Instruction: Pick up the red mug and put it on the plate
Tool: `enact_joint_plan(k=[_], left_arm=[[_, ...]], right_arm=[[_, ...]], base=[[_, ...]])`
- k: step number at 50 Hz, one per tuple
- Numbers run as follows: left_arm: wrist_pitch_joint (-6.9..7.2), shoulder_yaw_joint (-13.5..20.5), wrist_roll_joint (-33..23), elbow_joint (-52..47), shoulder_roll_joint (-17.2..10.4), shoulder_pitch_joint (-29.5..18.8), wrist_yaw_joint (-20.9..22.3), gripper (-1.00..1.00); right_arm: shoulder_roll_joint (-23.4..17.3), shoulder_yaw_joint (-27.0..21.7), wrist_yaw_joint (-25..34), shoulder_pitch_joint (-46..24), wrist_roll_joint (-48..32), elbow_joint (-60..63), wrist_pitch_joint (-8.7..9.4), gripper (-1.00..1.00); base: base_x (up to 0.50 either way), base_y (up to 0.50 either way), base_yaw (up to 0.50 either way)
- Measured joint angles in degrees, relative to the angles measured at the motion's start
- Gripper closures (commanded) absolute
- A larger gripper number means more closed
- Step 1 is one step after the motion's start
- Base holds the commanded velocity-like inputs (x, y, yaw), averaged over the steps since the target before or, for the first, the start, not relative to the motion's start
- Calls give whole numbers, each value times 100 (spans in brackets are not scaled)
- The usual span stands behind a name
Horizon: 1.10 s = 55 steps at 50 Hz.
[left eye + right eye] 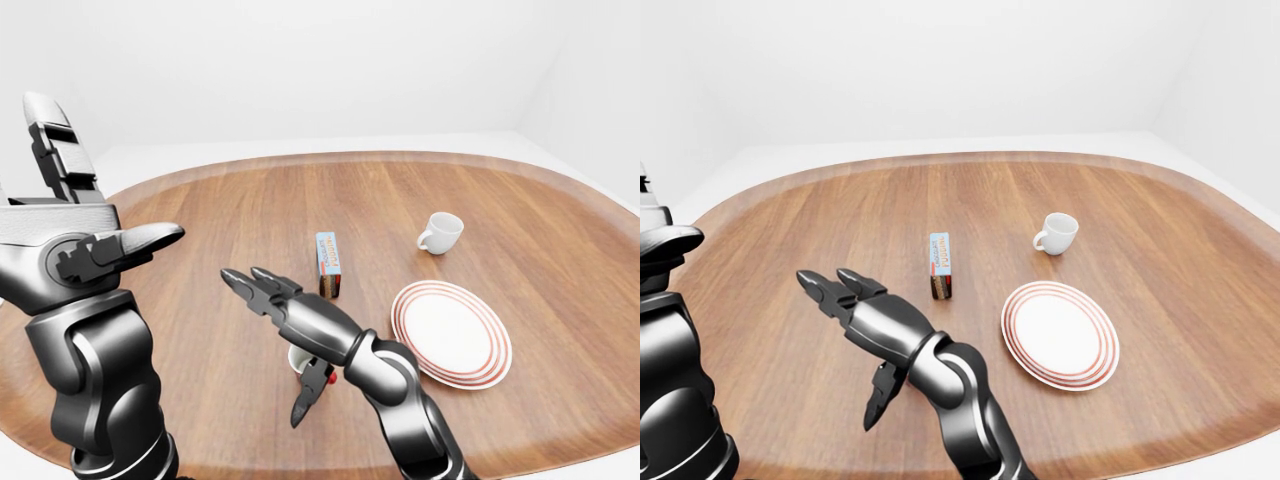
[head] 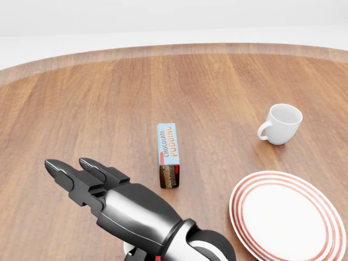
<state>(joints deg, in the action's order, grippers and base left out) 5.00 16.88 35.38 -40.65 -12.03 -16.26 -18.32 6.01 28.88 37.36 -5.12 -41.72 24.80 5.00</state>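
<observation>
The plate [image 2: 288,217] was left unobstructed; a pudding box [image 2: 168,155] and white cup [image 2: 281,124] stood well apart.

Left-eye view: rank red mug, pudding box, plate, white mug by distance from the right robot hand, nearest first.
1. red mug, under the right robot hand, mostly hidden.
2. pudding box, just above.
3. plate, to the right.
4. white mug, upper right.

Bare simulated room: oval wooden table [image 1: 250,210], blank white walls.
</observation>
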Motion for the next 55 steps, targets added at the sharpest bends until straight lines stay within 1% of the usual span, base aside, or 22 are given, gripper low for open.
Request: enact_joint_plan(k=[17,41,55], left_arm=[[0,23,47,-50,-16,13,-31,-100],[0,27,92,-85,-13,33,-44,-100],[0,38,115,-79,-21,34,-46,-100]], right_arm=[[35,-79,29,30,-267,-560,0,-100],[148,-172,264,-45,-769,-958,0,-100],[168,-256,264,-126,-1005,-1205,0,-100]], base=[[0,0,0],[0,0,0],[0,0,0]])
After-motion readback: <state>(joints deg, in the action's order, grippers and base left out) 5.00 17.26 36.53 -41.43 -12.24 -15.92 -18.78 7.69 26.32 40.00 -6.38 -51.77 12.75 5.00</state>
